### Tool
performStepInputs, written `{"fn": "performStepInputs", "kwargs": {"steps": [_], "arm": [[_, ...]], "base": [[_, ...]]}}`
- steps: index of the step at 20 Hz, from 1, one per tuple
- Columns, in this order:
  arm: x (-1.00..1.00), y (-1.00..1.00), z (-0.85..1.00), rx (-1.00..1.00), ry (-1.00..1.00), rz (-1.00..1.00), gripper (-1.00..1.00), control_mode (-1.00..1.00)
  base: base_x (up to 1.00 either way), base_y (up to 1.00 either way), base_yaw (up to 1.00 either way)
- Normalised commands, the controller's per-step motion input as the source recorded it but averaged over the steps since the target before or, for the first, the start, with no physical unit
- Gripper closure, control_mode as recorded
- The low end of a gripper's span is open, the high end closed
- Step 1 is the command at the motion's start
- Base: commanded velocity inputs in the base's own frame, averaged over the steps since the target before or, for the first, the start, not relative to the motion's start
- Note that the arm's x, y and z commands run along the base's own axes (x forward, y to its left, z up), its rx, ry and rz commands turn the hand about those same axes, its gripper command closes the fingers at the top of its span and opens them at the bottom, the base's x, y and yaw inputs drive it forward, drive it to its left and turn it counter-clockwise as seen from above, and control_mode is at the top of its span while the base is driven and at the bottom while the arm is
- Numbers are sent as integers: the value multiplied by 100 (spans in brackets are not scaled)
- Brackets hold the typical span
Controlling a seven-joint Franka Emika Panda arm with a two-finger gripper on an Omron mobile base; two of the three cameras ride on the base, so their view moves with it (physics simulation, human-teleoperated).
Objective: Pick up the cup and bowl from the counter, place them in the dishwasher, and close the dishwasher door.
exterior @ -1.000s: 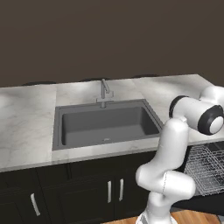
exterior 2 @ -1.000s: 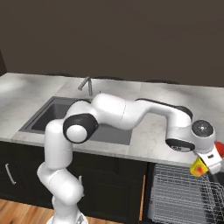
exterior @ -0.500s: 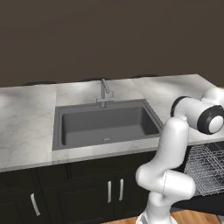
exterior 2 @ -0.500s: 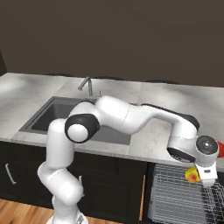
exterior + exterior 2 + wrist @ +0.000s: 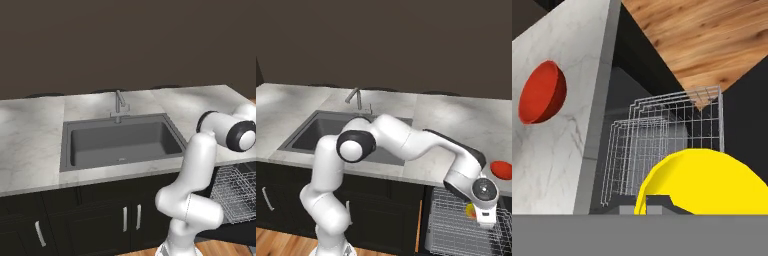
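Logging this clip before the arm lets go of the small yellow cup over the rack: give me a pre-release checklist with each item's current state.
1. Gripper shut on the small yellow cup: ok.
2. Cup over the silver wire rack of the dishwasher, clear of the marble counter edge: ok.
3. Rack slid out and reachable: ok.
4. Cup low enough to release without a drop: cannot tell; its height above the wires is unclear.
5. Rack spot under the cup free: ok in the hand view, the wires look bare.
6. Rounded red bowl waiting on the counter, not yet loaded: ok.
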Motion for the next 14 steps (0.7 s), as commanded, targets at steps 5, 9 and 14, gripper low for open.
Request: {"fn": "performStepInputs", "kwargs": {"steps": [5,9,14], "arm": [[-12,0,-52,0,-9,-3,100,-100],[0,0,-50,0,-6,0,100,-100],[0,0,-43,0,-1,0,100,-100]], "base": [[0,0,0],[0,0,0],[0,0,0]]}}
